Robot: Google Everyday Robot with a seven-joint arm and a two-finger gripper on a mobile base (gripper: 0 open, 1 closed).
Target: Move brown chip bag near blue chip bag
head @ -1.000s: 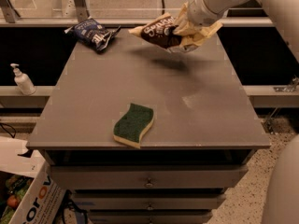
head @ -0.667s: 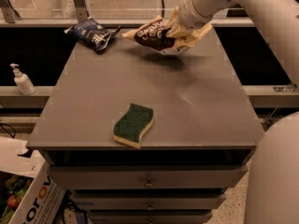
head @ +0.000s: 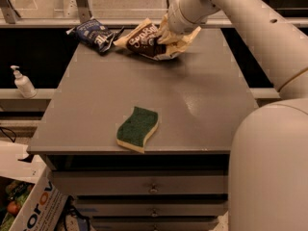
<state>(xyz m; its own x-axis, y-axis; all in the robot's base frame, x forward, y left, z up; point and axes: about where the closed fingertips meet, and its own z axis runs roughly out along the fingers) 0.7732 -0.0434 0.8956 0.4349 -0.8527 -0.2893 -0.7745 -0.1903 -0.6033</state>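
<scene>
The brown chip bag (head: 149,41) is tan-yellow with a dark brown panel and white script. It hangs low over the far part of the grey table (head: 192,105), tilted, its left end close to the blue chip bag (head: 95,34). The blue chip bag is small, dark navy with white lettering, and lies at the table's far left corner. My gripper (head: 166,35) is shut on the brown chip bag at its right half, reaching in from the upper right; the bag hides most of the fingers.
A green-and-yellow sponge (head: 138,128) lies near the table's front edge. A white pump bottle (head: 22,82) stands on a ledge to the left. My white arm and base (head: 269,143) fill the right side. Drawers sit under the table and a cardboard box (head: 29,206) at lower left.
My gripper has carried the brown chip bag leftward and down, from the table's far right toward the blue chip bag. The blue bag and sponge have not moved.
</scene>
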